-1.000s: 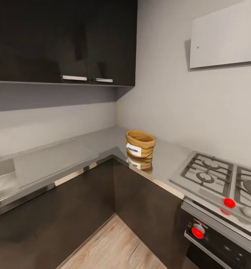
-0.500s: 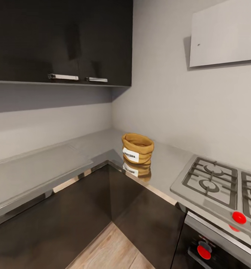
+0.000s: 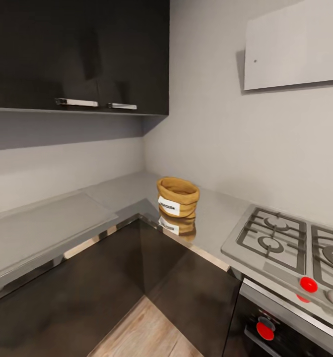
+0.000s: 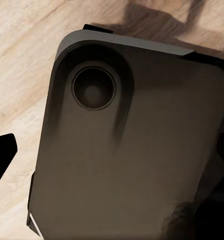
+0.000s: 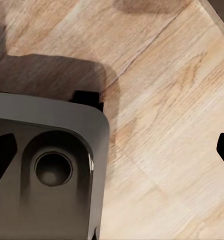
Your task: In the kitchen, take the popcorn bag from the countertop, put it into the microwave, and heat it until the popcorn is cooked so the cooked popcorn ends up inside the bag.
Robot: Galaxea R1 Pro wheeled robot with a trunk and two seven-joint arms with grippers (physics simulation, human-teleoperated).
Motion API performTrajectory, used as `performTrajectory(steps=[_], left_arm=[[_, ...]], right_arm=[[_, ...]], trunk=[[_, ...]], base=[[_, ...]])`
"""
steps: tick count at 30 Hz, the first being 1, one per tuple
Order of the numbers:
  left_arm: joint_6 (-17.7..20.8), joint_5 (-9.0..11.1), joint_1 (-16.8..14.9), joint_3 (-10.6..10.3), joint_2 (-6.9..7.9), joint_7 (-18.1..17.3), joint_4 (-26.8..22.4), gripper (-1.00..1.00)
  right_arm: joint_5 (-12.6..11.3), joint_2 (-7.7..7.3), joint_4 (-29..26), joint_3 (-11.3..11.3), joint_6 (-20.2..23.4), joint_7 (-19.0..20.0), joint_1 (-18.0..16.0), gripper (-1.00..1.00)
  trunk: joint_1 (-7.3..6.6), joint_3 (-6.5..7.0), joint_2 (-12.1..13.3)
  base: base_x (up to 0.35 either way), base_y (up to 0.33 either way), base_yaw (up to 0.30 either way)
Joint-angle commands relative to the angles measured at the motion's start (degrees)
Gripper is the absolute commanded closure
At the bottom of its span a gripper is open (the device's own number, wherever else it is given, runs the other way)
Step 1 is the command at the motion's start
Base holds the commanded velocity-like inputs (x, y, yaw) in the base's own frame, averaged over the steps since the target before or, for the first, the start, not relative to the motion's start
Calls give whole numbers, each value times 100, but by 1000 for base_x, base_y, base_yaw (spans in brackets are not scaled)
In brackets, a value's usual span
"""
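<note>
I see the popcorn bag [image 3: 177,197] upright near the desk's [image 3: 126,191] inner corner, left of the gas hob [image 3: 285,238]. Both wrist cameras look down at the robot's base [image 4: 137,150] and wood floor [image 5: 167,100]; I cannot tell either claw's opening or which arm is nearer.

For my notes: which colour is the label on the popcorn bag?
White with dark lettering, on the orange-brown popcorn bag; the head view shows it best.
</note>
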Motion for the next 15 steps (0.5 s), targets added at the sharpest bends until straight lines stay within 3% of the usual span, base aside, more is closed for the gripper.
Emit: performTrajectory(steps=[1,10,15], left_arm=[[-5,29,2,17,1,-8,-6,-100],[-2,20,2,15,-4,-16,-6,-100],[-2,20,2,15,-5,-13,-6,-100]], right_arm=[[29,0,18,22,-32,7,-7,-100],[25,15,19,21,-40,7,-8,-100],[7,19,19,18,-36,7,-11,-100]], trunk=[[0,-5,-3],[0,-5,-3],[0,-5,-3]], base=[[0,229,0],[59,304,-6],[95,203,-186]])
